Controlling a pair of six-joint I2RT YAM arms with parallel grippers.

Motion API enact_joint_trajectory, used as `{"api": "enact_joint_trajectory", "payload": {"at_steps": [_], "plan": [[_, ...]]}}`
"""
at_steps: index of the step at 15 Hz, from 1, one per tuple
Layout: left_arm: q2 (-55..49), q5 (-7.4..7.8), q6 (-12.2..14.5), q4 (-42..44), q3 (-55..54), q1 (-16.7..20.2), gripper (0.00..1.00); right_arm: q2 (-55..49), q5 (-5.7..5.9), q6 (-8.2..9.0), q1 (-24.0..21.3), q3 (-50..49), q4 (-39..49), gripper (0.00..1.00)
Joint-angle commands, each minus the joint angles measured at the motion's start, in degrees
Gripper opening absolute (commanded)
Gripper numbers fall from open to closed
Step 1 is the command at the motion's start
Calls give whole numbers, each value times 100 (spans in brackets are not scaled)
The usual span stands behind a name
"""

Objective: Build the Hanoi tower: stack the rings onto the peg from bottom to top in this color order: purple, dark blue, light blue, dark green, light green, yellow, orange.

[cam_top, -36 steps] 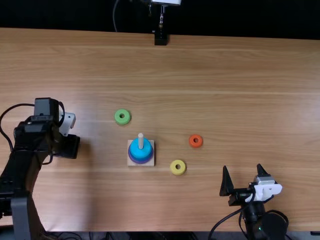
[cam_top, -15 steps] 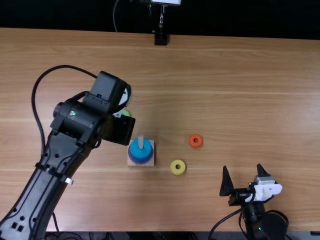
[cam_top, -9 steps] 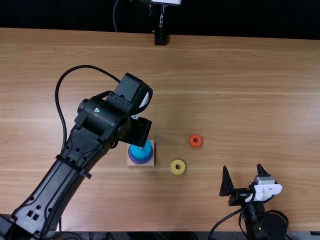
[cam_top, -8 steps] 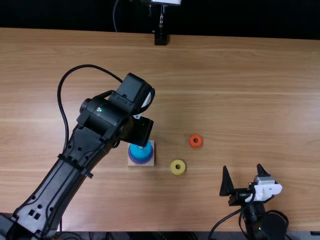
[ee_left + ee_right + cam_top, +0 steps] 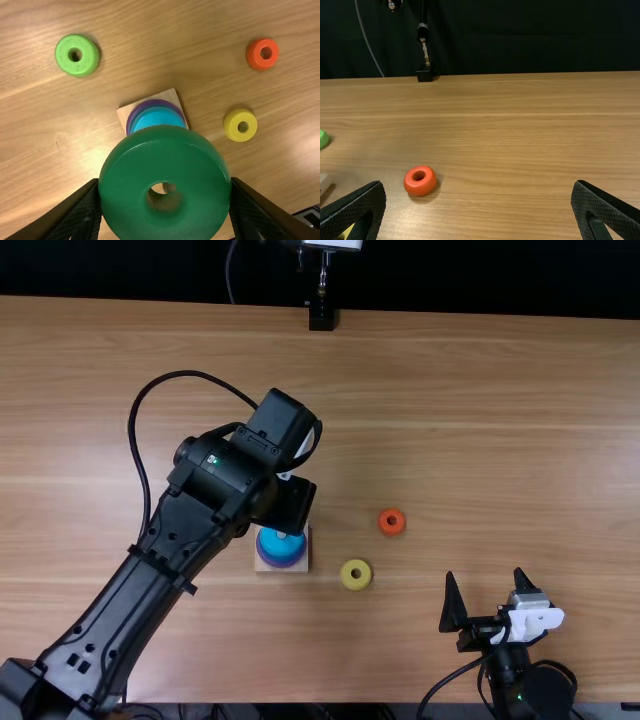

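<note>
In the top view my left gripper is above the far part of the wooden base, hiding the peg. A light blue ring lies over darker blue and purple. The left wrist view has my left gripper shut on the dark green ring, held above the stack, its hole partly framing the peg. The light green ring, yellow ring and orange ring lie loose. My right gripper stands open at the near right; in its wrist view the gripper has its fingers wide apart.
The left arm slants over the table's left half. A black stand is at the far edge. Bare table extends right of the orange ring, and the yellow ring is right of the base.
From the left side, my left gripper has swung right to the peg stand, covering the light green ring and peg in the top view. Its latest movement is slight. The right arm has stayed still.
</note>
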Motion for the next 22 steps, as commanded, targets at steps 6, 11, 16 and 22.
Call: {"api": "enact_joint_trajectory", "payload": {"at_steps": [6,11,16,22], "plan": [[49,27,-152,-4,150,-121,0,-69,-29,-18,-47,-283,-410,100],[23,17,-469,-15,-70,-201,0,-69,-29,-29,-47,-283,-410,100],[6,27,-458,-4,-439,-183,0,-69,-29,-29,-47,-283,-410,100],[-3,91,-458,6,-615,-104,100,-69,-29,-29,-47,-283,-410,100]]}}
